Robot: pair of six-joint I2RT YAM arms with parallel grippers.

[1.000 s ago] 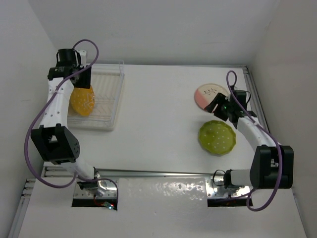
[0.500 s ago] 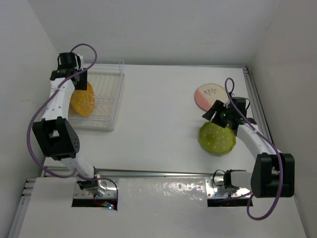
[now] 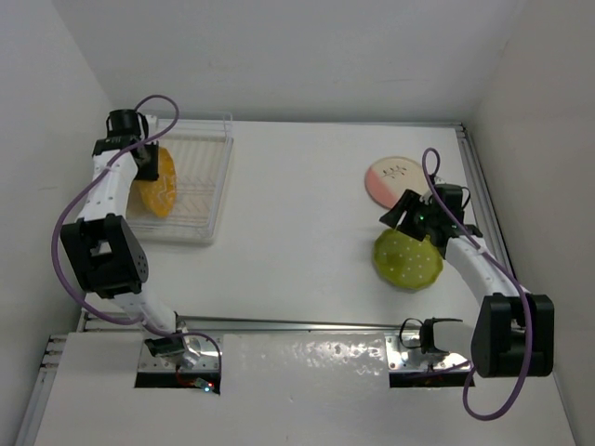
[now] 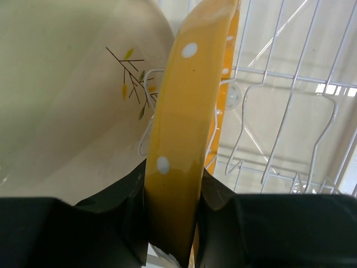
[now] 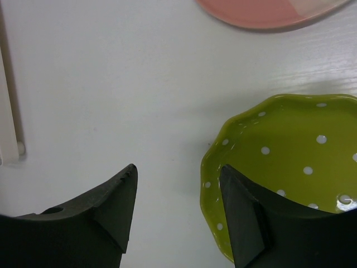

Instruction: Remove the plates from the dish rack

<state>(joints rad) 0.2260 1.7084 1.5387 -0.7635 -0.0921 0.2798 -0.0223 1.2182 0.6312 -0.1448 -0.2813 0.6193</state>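
Note:
The clear dish rack stands at the far left. The orange plate with white dots stands on edge in it; my left gripper is shut on its rim. The left wrist view shows the orange rim pinched between the jaws, the cream plate right beside it, and white wire ribs. The white-and-pink plate and the scalloped green plate lie flat on the table at right. My right gripper is open and empty above the green plate's far edge.
Walls close in on the left, back and right. A metal rail runs along the near table edge. A white strip shows at the left of the right wrist view.
My left gripper has moved down into the rack and closed on the orange plate's rim. My right gripper has moved from the pink plate toward the green plate.

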